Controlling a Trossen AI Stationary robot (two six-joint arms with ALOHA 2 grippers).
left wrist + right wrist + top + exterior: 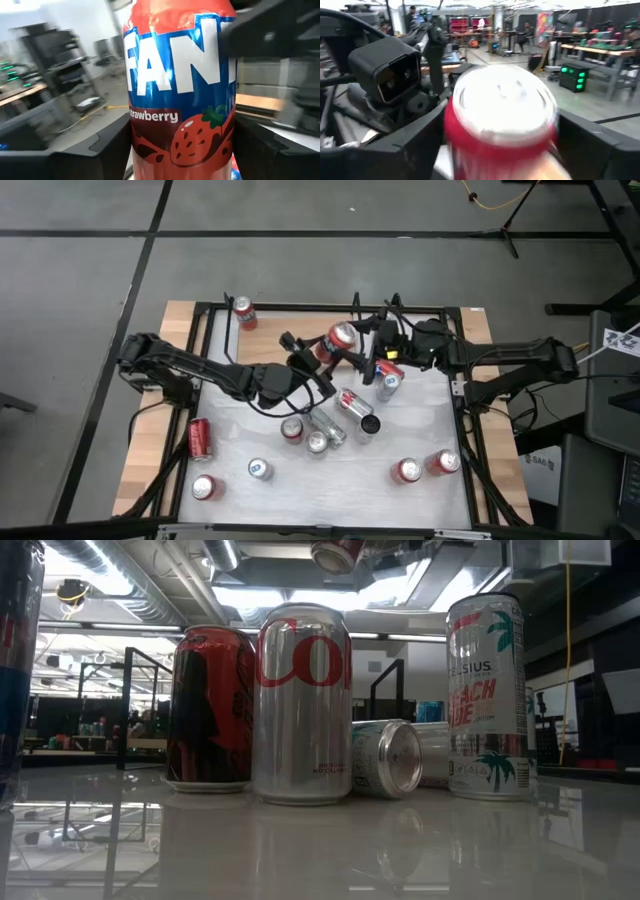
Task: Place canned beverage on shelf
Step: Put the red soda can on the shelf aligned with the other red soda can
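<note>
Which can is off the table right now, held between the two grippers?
The red Fanta strawberry can, held up between the left gripper and right gripper. Every other can stands or lies on the tabletop, except one red can standing on the wooden shelf board.

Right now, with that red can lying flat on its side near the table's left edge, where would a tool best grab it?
Around the middle of its round body, coming straight down from above. The red can lies on its side with clear space along both long sides, so the fingers can likely drop on either side and close across it.
</note>
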